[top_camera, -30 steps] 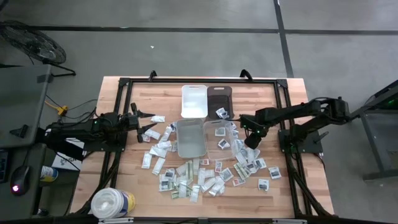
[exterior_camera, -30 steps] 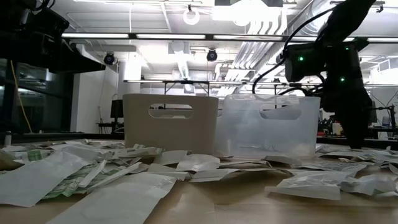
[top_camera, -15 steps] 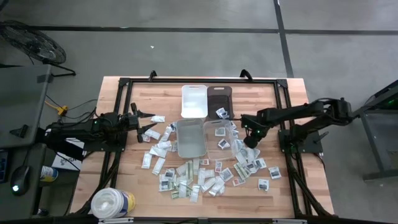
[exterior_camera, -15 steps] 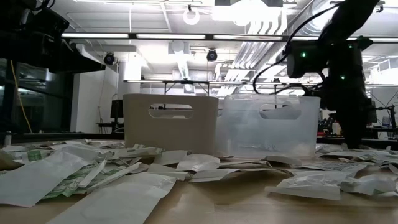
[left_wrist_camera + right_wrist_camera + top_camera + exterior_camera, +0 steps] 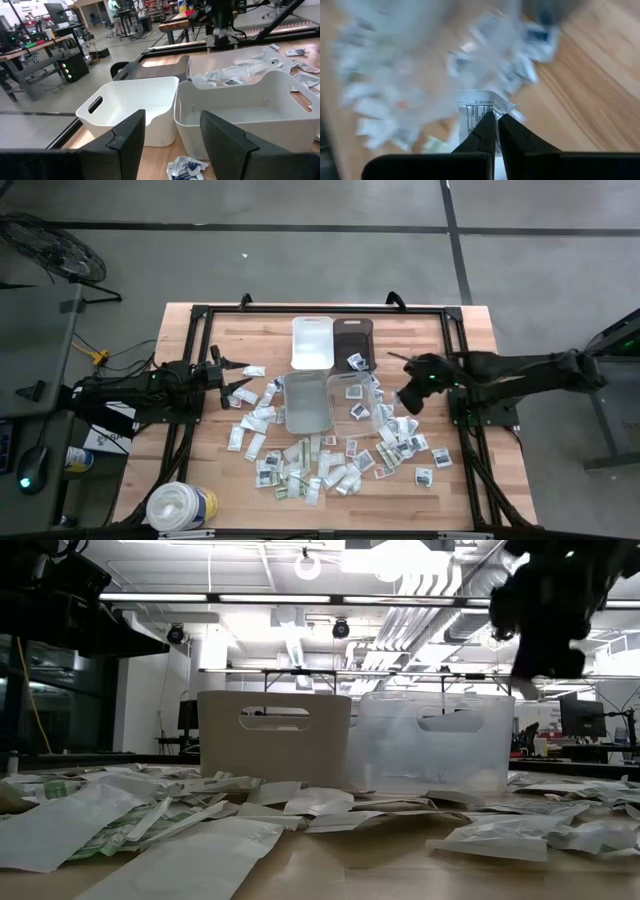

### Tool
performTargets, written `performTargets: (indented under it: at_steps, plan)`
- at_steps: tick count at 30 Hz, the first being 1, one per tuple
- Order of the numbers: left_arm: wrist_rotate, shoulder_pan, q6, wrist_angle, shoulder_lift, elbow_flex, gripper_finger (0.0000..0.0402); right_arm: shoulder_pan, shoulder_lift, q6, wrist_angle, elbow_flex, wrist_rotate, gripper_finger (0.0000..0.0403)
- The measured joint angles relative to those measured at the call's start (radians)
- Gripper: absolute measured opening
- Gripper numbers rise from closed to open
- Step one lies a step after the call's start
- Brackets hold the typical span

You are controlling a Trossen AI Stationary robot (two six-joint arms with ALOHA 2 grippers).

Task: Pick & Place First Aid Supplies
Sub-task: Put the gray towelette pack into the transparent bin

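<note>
Fingers [image 5: 485,131] of the right arm pinch a white packet [image 5: 476,109], lifted beside the clear bin [image 5: 357,398]; left fingers [image 5: 125,137] wait apart.

Overhead, table-level, 2 wrist-mounted views.

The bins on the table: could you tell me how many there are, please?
4, in a two-by-two cluster at mid-table: white bin, dark bin on its right, pale bin below the white, clear bin below the dark. None seem hidden.

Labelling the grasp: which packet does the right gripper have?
The white packet with black print, pinched between the shut right gripper and lifted; the others lie loose on the table.
</note>
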Motion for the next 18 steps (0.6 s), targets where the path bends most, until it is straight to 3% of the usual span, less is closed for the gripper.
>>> performTargets:
  at_steps: [4, 9, 15, 18]
  plan:
    - [0.0, 0.0, 0.0, 0.0, 0.0, 0.0, 0.0189, 0.042, -0.111, -0.068, 0.066, 0.0, -0.041, 0.0003]
    - [0.0, 0.0, 0.0, 0.0, 0.0, 0.0, 0.0189, 0.091, -0.223, -0.135, 0.244, -0.022, -0.163, 0.0003]
    - [0.0, 0.0, 0.0, 0.0, 0.0, 0.0, 0.0189, 0.139, -0.29, -0.103, 0.771, -0.137, -0.397, 0.0003]
    - [0.0, 0.0, 0.0, 0.0, 0.0, 0.0, 0.0189, 0.163, -0.283, -0.055, 1.104, -0.233, -0.449, 0.0002]
